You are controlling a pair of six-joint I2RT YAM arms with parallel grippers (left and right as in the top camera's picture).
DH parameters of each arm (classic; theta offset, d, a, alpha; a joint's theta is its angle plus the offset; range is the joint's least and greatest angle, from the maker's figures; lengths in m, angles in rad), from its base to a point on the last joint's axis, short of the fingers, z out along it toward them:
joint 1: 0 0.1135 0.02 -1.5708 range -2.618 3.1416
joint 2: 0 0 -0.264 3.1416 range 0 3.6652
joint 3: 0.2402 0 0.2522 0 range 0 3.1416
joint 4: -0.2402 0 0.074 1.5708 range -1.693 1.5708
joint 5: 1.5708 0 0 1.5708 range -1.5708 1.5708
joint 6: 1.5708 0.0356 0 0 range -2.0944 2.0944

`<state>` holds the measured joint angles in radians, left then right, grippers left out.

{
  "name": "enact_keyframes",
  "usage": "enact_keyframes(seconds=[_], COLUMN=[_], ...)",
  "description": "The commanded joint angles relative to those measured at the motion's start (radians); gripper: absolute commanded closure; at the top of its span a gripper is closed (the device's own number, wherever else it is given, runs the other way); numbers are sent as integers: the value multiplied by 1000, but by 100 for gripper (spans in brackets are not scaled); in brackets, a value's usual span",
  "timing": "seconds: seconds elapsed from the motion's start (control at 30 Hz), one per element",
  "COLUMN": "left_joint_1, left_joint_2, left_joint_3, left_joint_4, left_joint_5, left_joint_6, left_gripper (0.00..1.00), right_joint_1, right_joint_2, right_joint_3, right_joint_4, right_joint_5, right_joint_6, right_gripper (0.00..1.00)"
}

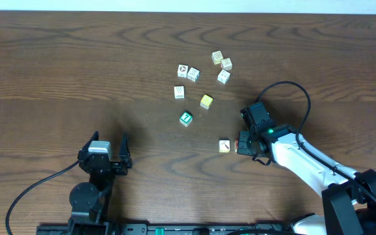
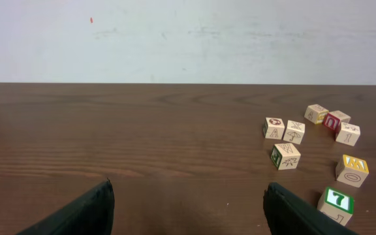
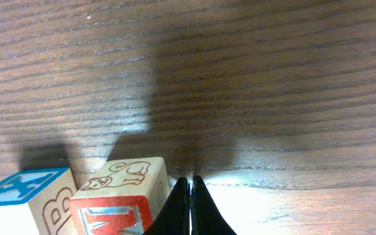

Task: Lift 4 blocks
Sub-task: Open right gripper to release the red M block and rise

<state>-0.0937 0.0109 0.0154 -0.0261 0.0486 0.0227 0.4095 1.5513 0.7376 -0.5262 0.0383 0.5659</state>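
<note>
The green block (image 1: 186,118) (image 2: 337,203) and the yellow block (image 1: 206,101) (image 2: 352,170) lie mid-table. A red block with a white letter (image 2: 332,121) sits in the far cluster. My left gripper (image 1: 109,155) (image 2: 188,212) stands open near the front left, with nothing between its fingers (image 2: 77,215). My right gripper (image 1: 241,145) (image 3: 190,192) is down at the table with its fingertips pressed together on nothing. A block with a red face and an animal drawing (image 3: 119,196) lies against its left finger, and a blue-topped block (image 3: 21,196) sits beyond it. From above, a pale block (image 1: 224,145) shows just left of this gripper.
Several pale picture cubes (image 1: 188,72) (image 1: 223,68) are scattered at the back centre, with one more (image 1: 179,92) nearer. The right arm's black cable (image 1: 292,88) loops over the table at the right.
</note>
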Motion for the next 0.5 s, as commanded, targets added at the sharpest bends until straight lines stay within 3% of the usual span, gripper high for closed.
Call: enact_keyframes(seconds=[0.0, 0.47], left_joint_1=[-2, -2], left_joint_2=[-4, -4], left_joint_3=[-11, -11], left_joint_4=[-44, -44], left_joint_5=[-16, -16], left_joint_6=[-5, -5], left_gripper=[27, 27], right_joint_1=[-2, 66], right_joint_2=[11, 11], right_joint_3=[15, 15], right_joint_4=[3, 43], right_joint_5=[-22, -35], right_joint_6=[-14, -77], right_gripper=[99, 98])
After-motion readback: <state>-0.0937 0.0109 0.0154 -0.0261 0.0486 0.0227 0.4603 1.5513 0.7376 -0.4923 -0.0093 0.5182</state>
